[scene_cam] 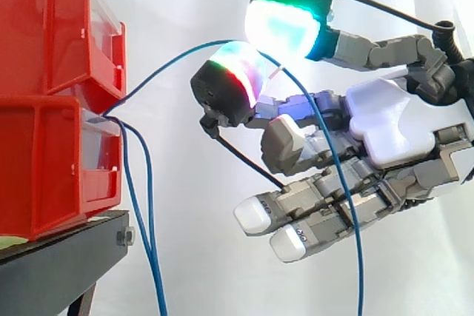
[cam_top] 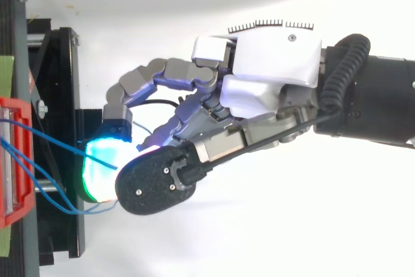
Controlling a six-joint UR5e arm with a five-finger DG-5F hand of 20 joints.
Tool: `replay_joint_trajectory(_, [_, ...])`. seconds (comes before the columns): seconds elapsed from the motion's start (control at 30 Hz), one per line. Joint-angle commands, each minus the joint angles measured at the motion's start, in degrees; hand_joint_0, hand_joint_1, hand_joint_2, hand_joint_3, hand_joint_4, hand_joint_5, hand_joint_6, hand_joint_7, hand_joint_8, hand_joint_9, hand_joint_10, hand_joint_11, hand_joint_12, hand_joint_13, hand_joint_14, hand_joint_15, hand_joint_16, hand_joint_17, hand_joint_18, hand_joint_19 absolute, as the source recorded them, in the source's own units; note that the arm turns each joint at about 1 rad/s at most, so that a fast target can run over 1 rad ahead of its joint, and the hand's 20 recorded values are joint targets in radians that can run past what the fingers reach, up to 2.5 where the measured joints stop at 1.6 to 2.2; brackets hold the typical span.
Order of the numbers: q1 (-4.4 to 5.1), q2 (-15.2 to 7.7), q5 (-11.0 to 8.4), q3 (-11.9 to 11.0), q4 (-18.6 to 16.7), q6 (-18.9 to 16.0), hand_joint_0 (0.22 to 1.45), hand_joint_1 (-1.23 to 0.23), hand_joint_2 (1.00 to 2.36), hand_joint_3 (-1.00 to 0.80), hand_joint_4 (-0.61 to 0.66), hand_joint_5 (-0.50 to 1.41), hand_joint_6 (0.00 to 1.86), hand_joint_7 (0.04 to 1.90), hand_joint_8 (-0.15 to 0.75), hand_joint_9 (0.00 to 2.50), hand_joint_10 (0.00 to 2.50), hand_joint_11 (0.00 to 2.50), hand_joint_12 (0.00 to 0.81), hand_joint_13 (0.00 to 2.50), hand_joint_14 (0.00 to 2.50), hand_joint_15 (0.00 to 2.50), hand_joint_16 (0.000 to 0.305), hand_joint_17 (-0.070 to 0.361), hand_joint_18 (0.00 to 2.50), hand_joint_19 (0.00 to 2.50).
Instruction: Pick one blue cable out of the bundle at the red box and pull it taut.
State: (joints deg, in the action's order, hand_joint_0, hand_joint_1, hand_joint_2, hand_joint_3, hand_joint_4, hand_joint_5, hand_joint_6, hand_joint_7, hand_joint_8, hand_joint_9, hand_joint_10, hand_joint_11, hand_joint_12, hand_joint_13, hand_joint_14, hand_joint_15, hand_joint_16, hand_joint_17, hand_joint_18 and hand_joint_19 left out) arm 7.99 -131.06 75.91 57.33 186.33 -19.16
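Observation:
Several thin blue cables come out between two stacked red bins (scene_cam: 44,160) at the left. One blue cable (scene_cam: 167,61) arcs up and to the right from the bins. It passes between two glowing fingertips (scene_cam: 285,27) of my hand (scene_cam: 385,120), then drops over the palm to the bottom edge. The upper pad glows green and cyan, the lower one red and green, and they pinch this cable. The cable still curves between bin and pads. In the top view the same cable (cam_top: 58,142) runs from the red bin (cam_top: 10,160) to the pads of the hand (cam_top: 266,82).
The other blue cables (scene_cam: 148,212) hang loosely from the bins past the black stand (scene_cam: 59,257). The lower fingers with white pads (scene_cam: 255,216) stretch towards the bins, holding nothing. A white curtain is behind.

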Motion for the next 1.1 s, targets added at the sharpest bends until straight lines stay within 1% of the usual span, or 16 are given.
replay_joint_trajectory(0.0, [0.01, 0.01, 0.03, 0.06, 0.00, 0.00, 0.50, -0.44, 1.00, -0.50, -0.16, -0.16, 0.88, 0.93, 0.302, 0.89, 0.01, 1.02, 0.396, 0.57, 0.01, 0.38, 0.054, 0.121, 0.44, 0.28])
replay_joint_trajectory(0.3, [0.10, 0.01, 0.03, 0.06, 0.00, 0.00, 0.49, -0.43, 1.00, -0.50, -0.15, -0.16, 0.88, 0.93, 0.306, 0.89, 0.01, 1.02, 0.400, 0.58, 0.01, 0.38, 0.054, 0.121, 0.45, 0.27])
replay_joint_trajectory(0.47, [0.01, -0.08, 0.03, 0.06, 0.00, 0.00, 0.53, -0.51, 1.00, -0.49, -0.16, -0.16, 0.87, 0.99, 0.292, 0.89, 0.01, 1.01, 0.386, 0.57, 0.01, 0.38, 0.051, 0.115, 0.44, 0.28])
replay_joint_trajectory(0.53, [0.10, 0.01, -0.06, 0.06, 0.00, 0.00, 0.55, -0.55, 1.00, -0.44, -0.16, -0.17, 0.88, 0.98, 0.290, 0.89, 0.01, 1.03, 0.381, 0.58, 0.01, 0.38, 0.050, 0.113, 0.43, 0.28])
replay_joint_trajectory(0.6, [0.01, 0.01, 0.03, 0.06, 0.00, 0.00, 0.55, -0.55, 1.00, -0.44, -0.16, -0.17, 0.88, 0.98, 0.289, 0.89, 0.01, 1.03, 0.381, 0.58, 0.01, 0.38, 0.050, 0.113, 0.44, 0.28])
replay_joint_trajectory(0.77, [0.01, 0.01, 0.03, 0.06, 0.00, 0.00, 0.53, -0.55, 1.00, -0.50, -0.15, -0.18, 0.89, 0.94, 0.297, 0.90, 0.01, 1.02, 0.386, 0.59, 0.01, 0.38, 0.051, 0.116, 0.46, 0.27])
replay_joint_trajectory(1.07, [0.10, -0.08, -0.06, 0.15, 0.00, 0.52, 0.48, -0.50, 1.00, -0.50, -0.12, -0.18, 0.89, 0.91, 0.312, 0.91, 0.01, 1.02, 0.404, 0.60, 0.01, 0.38, 0.055, 0.125, 0.49, 0.26])
